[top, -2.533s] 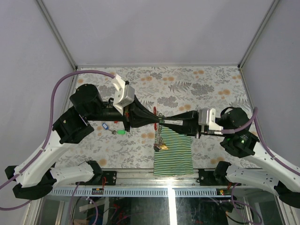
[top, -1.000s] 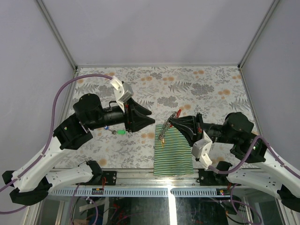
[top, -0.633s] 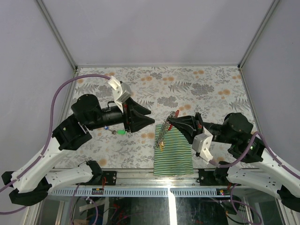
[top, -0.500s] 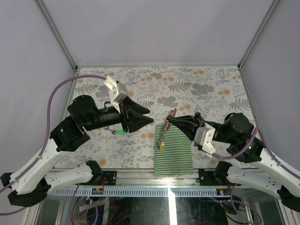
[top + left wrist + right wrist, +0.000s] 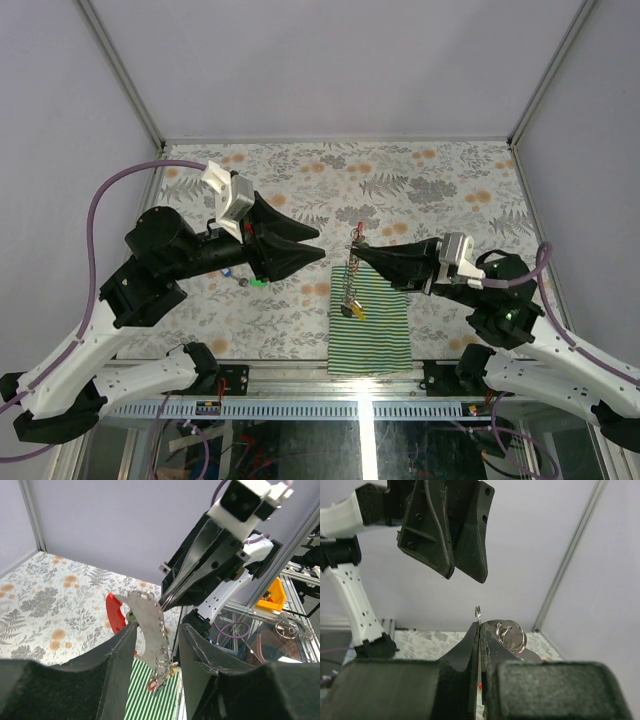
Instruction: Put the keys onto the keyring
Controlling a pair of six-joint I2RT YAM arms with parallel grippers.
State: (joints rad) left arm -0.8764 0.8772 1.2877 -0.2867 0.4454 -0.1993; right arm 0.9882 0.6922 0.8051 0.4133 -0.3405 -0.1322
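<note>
On the table (image 5: 450,170) a cloth (image 5: 385,330) is spread. The jaws of the left gripper (image 5: 321,247) are held apart; the right gripper (image 5: 358,249) is clamped on the keyring (image 5: 350,280), hung above the cloth. A green key (image 5: 259,283) is seen left of the cloth.

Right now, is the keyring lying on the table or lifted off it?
Lifted. The right hand, shut on its top end, holds the keyring dangling above the striped cloth.

- Left of the striped cloth (image 5: 380,330), a blue-tagged key (image 5: 229,270) is half hidden under the left gripper (image 5: 322,247); the dark bit (image 5: 243,283) beside it is too small to identify.
- Over the cloth, the hanging keys (image 5: 352,309) blur into one cluster.
</note>
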